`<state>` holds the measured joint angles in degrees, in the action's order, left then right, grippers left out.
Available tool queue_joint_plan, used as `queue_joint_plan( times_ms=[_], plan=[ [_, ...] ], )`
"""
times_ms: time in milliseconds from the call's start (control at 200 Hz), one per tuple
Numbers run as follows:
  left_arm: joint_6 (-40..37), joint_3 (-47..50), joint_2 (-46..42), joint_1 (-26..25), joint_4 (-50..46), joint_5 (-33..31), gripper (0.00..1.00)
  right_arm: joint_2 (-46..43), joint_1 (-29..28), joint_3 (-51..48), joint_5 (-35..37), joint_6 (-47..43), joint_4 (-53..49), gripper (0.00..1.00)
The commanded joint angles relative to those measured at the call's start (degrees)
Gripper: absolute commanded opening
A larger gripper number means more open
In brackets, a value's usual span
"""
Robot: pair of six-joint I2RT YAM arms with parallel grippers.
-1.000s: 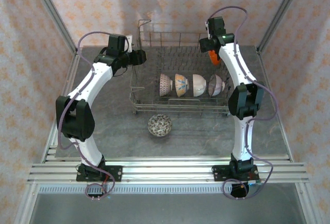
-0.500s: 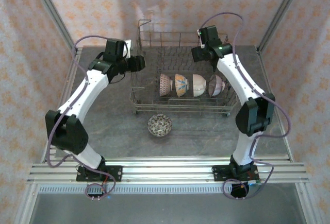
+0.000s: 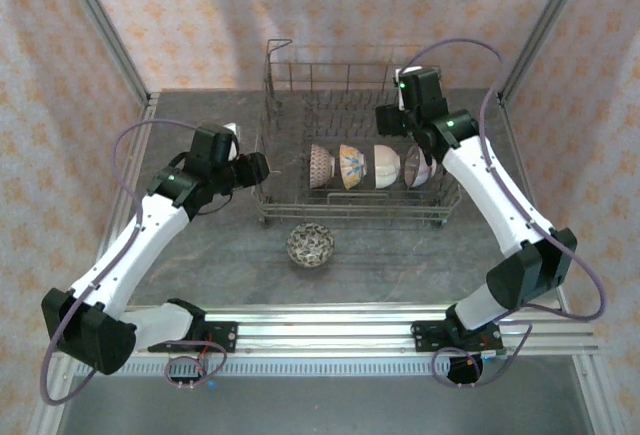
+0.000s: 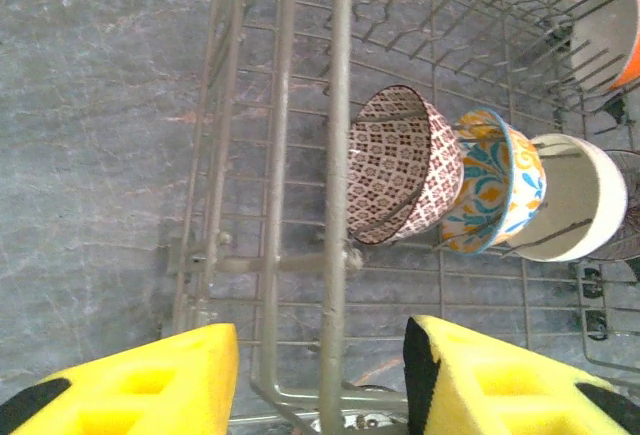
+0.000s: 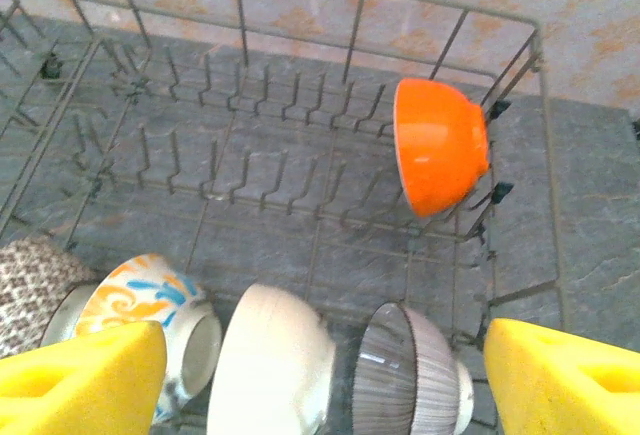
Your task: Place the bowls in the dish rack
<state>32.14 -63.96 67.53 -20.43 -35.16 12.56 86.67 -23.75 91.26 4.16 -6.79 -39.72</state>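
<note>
The dish rack holds a row of bowls on edge: mauve patterned, orange-and-blue floral, white and grey striped. A bright orange bowl leans in the rack's far right corner. One dark patterned bowl sits upright on the table in front of the rack. My left gripper is open, its yellow fingers straddling the rack's left rim wire without touching it. My right gripper hangs open and empty above the white bowl and striped bowl.
Upright tines fill the rack's back half, free of bowls apart from the orange one. The grey table lies bare around the loose bowl. Patterned walls close in at the back and both sides.
My left gripper has slid from the rack's back left corner forward along its left side. My right gripper has drawn back from the far right corner, leaving the orange bowl there.
</note>
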Motion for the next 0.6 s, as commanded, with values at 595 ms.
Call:
queue_joint_plan(
  times_ms=[595],
  plan=[
    [-6.4,-10.0,5.3,-8.6,-12.5,-6.5,0.55,-6.9,-0.2,-7.5,-5.7,2.1,0.8,0.84]
  ],
)
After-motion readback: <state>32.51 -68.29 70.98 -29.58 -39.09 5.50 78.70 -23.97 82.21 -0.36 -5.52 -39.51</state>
